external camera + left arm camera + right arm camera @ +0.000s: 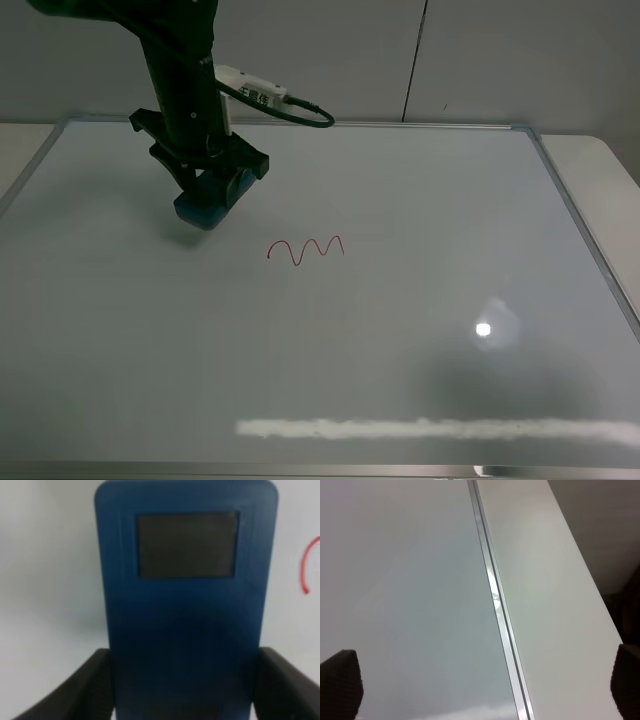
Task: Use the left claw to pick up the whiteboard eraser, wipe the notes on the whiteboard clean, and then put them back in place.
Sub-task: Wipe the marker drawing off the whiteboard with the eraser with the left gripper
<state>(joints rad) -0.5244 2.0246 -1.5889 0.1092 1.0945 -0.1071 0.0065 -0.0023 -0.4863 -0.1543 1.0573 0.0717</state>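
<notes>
Whiteboard eraser (pixel 206 207) is sitting in the upper left of the frame, with the left tool (pixel 210 192) clamping it by both sides. Red notes (pixel 306 250) are lying near, to its lower right, on the whiteboard (pixel 420 330). Judging it best: pressing the pad flat, then sweeping right across the whole squiggle.

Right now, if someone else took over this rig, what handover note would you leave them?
Left claw: shut on the whiteboard eraser, fingers on its two long sides, over the left part of the whiteboard in the high view. The eraser is lifted off the board.
Right gripper: open, empty, over the frame at the board's edge.
Notes: red squiggle intact, just right of the eraser.
Done: eraser gripped.
Left: wipe the squiggle off, put the eraser back, release.
</notes>
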